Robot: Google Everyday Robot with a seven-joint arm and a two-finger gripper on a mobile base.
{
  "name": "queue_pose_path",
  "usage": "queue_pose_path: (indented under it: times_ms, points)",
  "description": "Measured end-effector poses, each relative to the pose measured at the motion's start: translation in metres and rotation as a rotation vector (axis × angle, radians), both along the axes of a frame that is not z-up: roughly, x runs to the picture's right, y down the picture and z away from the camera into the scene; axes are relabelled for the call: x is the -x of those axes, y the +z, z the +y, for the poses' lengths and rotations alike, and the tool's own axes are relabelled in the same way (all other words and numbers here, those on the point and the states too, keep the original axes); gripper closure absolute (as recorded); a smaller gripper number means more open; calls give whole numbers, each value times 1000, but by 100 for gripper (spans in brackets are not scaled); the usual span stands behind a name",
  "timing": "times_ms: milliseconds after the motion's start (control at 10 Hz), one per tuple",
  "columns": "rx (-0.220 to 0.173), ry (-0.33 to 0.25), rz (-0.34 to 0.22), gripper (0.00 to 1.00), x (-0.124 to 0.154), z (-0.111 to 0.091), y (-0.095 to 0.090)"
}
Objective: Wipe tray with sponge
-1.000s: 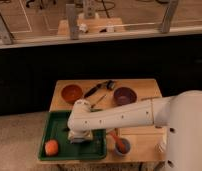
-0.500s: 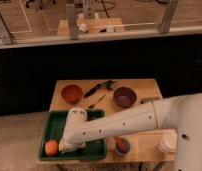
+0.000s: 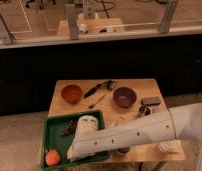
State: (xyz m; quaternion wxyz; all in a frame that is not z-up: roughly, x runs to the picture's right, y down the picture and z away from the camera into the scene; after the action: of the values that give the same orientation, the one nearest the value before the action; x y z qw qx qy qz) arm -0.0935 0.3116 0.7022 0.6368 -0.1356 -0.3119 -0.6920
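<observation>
The dark-green tray point(image 3: 56, 131) lies at the front left of the wooden table. My white arm reaches across it from the right. The gripper point(image 3: 75, 152) is low over the tray's front part, just right of an orange ball point(image 3: 52, 157) in the tray's front left corner. A bunch of dark grapes lies in the middle of the tray, next to my wrist. The sponge is hidden; I cannot tell whether it is under the gripper.
On the wooden table point(image 3: 61, 105) stand an orange-brown bowl point(image 3: 71, 93), a purple bowl point(image 3: 124, 97), a black-handled brush point(image 3: 96, 89), a fork point(image 3: 96, 101), a grey block point(image 3: 150, 101) and a white cup point(image 3: 169, 146). A dark wall and glass railing stand behind.
My arm has moved a short way over the tray and risen slightly.
</observation>
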Motion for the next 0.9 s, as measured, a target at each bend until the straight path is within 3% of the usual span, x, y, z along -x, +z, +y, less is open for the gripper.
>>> queue_pose_path:
  times_ms: [300,600,900]
  points:
    - [-23,9,56,100,-7,-26,36]
    - [-52,18,105,100,10,-47,83]
    - [-57,-2,67,100,26,-54,77]
